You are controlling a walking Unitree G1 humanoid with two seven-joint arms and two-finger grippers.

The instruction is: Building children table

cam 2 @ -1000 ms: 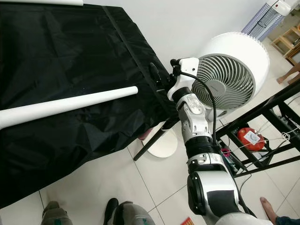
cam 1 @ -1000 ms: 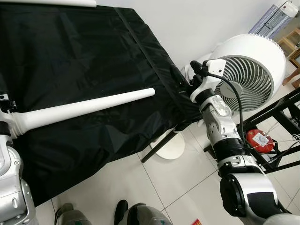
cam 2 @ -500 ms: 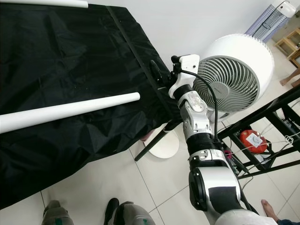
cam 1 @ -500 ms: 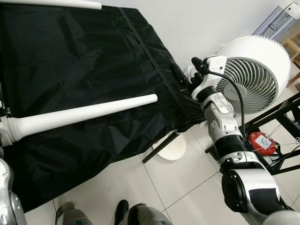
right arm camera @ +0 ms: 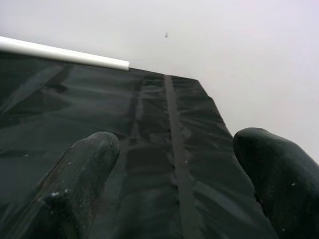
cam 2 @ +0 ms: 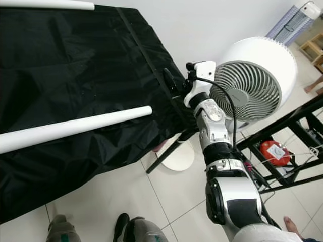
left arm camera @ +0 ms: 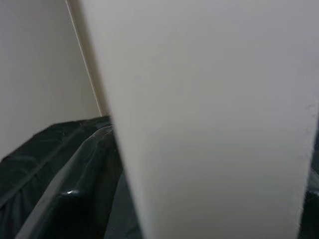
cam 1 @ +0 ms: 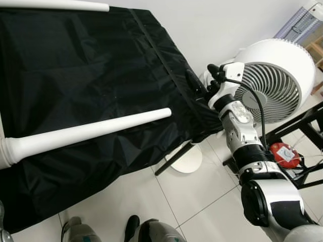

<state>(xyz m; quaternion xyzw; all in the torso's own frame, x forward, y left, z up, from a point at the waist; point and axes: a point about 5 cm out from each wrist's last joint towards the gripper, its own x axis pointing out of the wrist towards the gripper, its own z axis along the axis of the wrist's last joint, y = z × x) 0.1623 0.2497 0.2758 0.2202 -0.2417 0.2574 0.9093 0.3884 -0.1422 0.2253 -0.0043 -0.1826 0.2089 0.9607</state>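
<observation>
Covering the table, black cloth (cam 1: 91, 75); white fan (cam 1: 275, 75) alongside on tiled floor (cam 1: 197, 196).

Looks like a room in a home, used as a work spot: white tiled floor (cam 1: 186, 201), plain white wall (cam 1: 212, 25), big white fan (cam 1: 275, 75) on a stand, black metal rack (cam 2: 292, 146) w/ cables, black cloth (cam 1: 86, 80) (draped over a table).

A smooth, matt white table leg (cam 1: 86, 130) is seen over creased black cloth (cam 1: 75, 65) with a faint sheen. Glossy pale tiles are shown on the floor (cam 1: 197, 196).
</observation>
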